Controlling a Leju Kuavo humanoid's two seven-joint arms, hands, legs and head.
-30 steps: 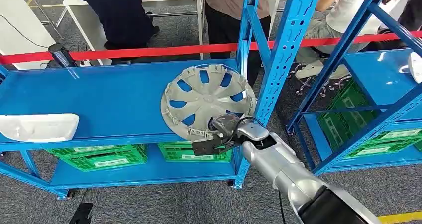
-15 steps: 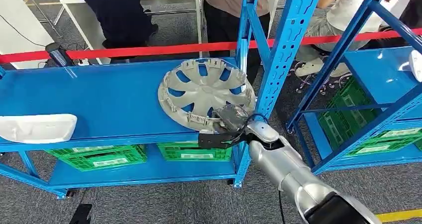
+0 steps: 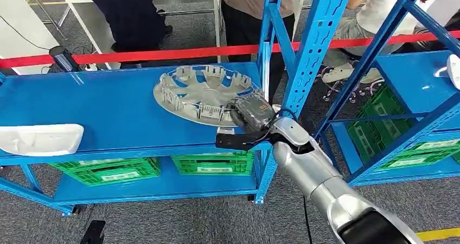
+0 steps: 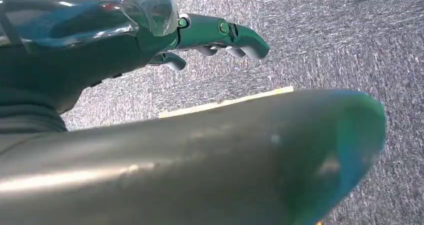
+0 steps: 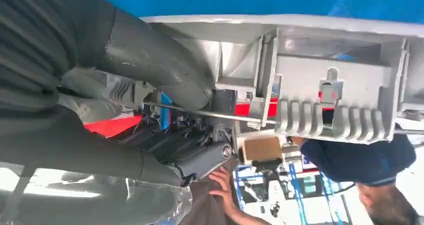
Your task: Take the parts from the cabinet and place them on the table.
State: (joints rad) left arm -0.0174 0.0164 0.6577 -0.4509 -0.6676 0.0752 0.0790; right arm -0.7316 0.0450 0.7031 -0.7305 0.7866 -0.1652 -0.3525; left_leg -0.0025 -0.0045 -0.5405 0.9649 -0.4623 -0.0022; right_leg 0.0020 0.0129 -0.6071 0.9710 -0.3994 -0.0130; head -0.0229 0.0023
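A silver-grey hubcap (image 3: pixel 200 92) hangs tilted, close to flat, just above the blue cabinet shelf (image 3: pixel 97 106). My right hand (image 3: pixel 250 116) grips its near right rim at the shelf's front edge. In the right wrist view the thick thumb (image 5: pixel 160 60) lies on one side of the hubcap rim (image 5: pixel 330 85), with its clips showing, and the dark fingers (image 5: pixel 195 155) on the other. A white plastic part (image 3: pixel 40 138) lies at the shelf's left front. My left hand (image 4: pixel 220 35) hangs over grey carpet with nothing in it.
A blue upright post (image 3: pixel 309 54) stands just right of the hubcap. Green crates (image 3: pixel 108 171) sit on the lower shelf. A second blue rack on the right carries another white part (image 3: pixel 453 70). Red tape (image 3: pixel 163 54) runs behind the cabinet, with people (image 3: pixel 130 11) standing beyond it.
The hubcap has tipped from a moderate tilt to nearly flat and shifted left over the shelf. My right hand turned with it, still gripping the rim.
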